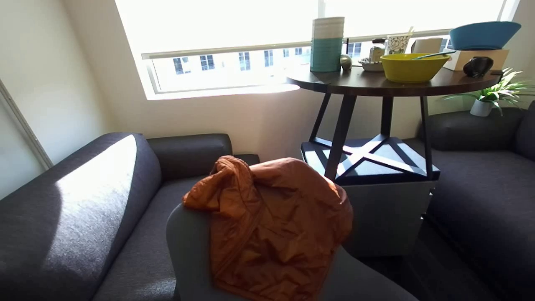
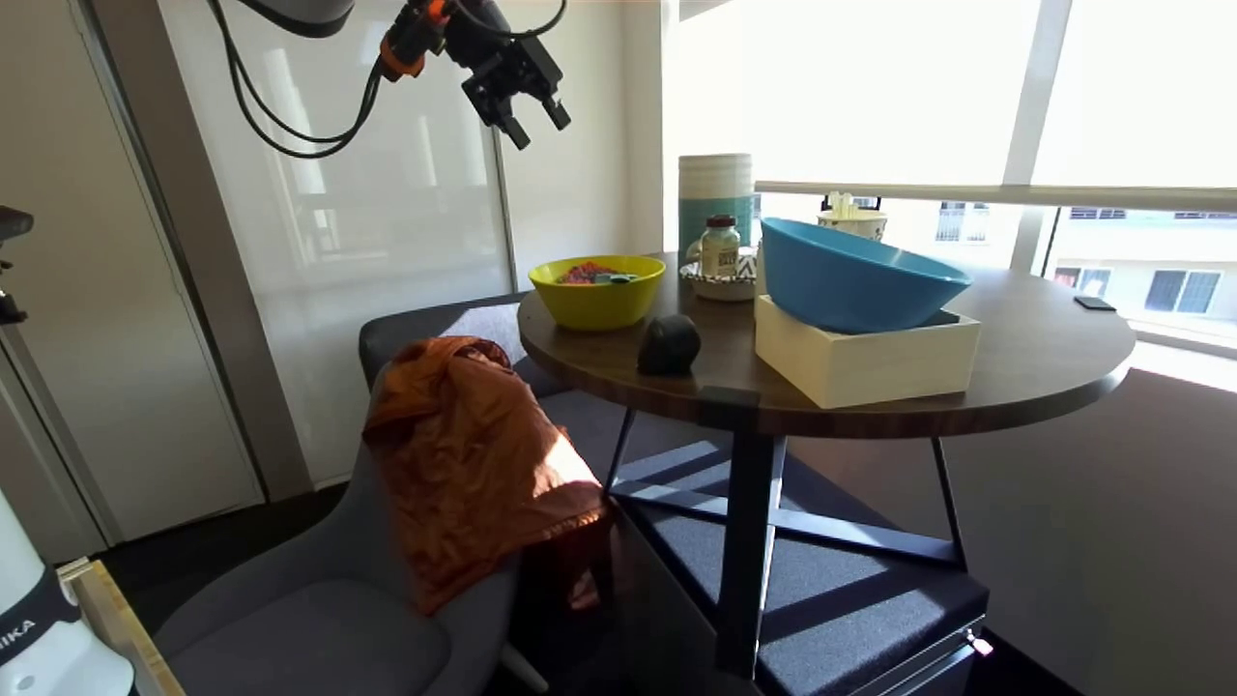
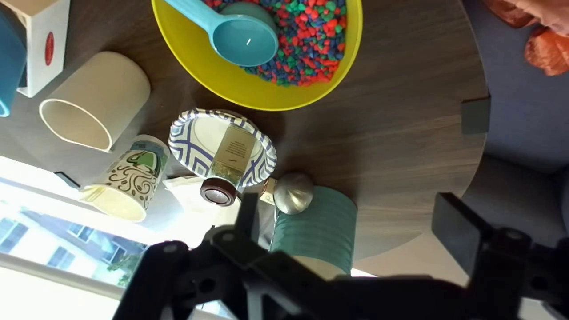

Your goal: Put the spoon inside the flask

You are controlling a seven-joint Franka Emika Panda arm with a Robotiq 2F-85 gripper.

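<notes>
The jaws hang parted. The desk (image 2: pixel 1034 324) carries the flask (image 2: pixel 713 188) and a yellow bowl (image 2: pixel 595 307). A blue bowl (image 2: pixel 841 280) tilts on a box (image 2: pixel 894 367).

One spoon (image 3: pixel 245 42), one flask (image 1: pixel 327 46), two deep bowls (image 2: pixel 841 280), apparently two cups (image 3: pixel 104 93).

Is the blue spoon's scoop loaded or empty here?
Empty: in the wrist view, the blue spoon shows only a bare inside with a glint; granules lie in the yellow bowl.
</notes>
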